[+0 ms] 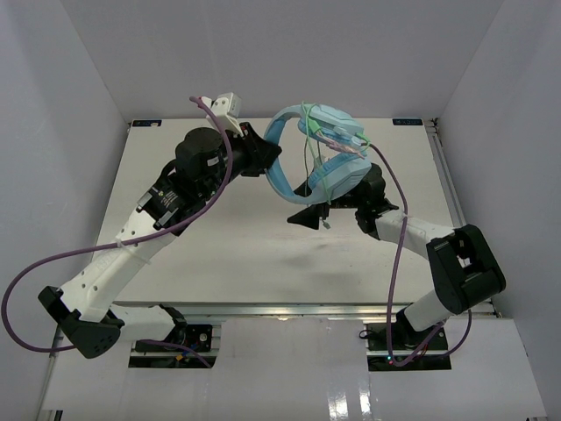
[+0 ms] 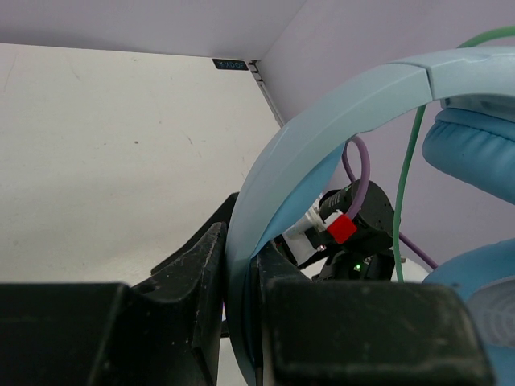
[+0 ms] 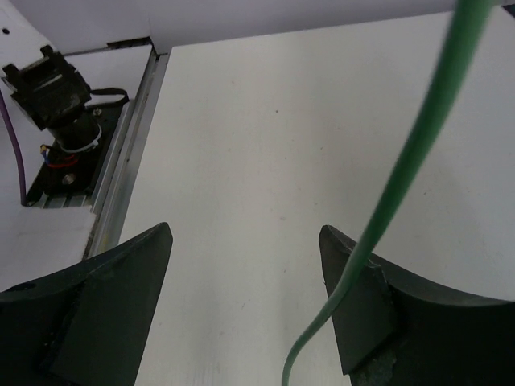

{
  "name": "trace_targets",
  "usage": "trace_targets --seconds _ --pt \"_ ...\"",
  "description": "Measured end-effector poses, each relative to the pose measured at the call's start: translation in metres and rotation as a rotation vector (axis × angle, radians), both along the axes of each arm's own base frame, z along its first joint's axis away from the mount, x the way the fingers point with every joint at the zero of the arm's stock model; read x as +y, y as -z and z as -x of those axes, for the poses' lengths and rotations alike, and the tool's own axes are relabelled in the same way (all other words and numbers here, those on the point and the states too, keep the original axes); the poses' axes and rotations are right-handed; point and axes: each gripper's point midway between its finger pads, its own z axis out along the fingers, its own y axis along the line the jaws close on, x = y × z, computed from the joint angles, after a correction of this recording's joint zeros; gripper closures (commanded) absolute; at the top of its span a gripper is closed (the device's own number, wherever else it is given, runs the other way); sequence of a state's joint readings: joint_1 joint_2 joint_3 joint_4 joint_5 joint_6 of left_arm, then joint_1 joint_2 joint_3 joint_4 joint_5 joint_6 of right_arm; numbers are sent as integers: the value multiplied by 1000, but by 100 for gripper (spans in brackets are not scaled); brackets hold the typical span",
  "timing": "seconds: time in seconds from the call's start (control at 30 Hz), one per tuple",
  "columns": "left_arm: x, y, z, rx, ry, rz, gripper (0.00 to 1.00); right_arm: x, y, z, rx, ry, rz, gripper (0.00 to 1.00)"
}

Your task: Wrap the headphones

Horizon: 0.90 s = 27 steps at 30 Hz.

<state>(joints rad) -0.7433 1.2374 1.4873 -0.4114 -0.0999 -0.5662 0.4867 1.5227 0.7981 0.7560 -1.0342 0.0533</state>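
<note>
The light blue headphones (image 1: 326,156) hang in the air above the back of the table. My left gripper (image 1: 268,163) is shut on their band (image 2: 322,121), which is pinched between the black fingers (image 2: 193,297) in the left wrist view. An earcup pad (image 2: 475,153) shows at the right of that view. The thin green cable (image 1: 308,153) loops over the earcups and dangles down. My right gripper (image 1: 308,213) sits just below the headset, open. In the right wrist view the cable (image 3: 418,153) hangs in front of the right finger (image 3: 362,297), and nothing is clamped.
The white table (image 1: 219,254) lies below, enclosed by white walls. A metal rail (image 3: 129,161) runs along its edge, with a black arm mount (image 3: 60,104) beyond it. Thick purple robot cables (image 1: 399,228) trail along both arms.
</note>
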Motion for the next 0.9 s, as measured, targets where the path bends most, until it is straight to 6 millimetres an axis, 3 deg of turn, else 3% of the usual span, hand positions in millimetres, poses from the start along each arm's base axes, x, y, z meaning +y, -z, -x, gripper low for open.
trace_targets --seconds 0.17,0.37,0.43,0.63,0.9 --pt "3 -4 -2 -7 -22 4 100 -9 26 23 46 -39 30 45" --pt "9 -11 -2 -21 -45 18 100 -9 36 47 41 -116 51 85" --pt "11 -14 -1 -26 -51 22 100 -7 37 55 30 -144 59 91" --pt "25 -19 -3 -36 -114 22 100 -7 43 65 14 -155 103 92" --pt "71 -12 -15 -35 -372 38 100 -19 33 74 -123 -46 232 92"
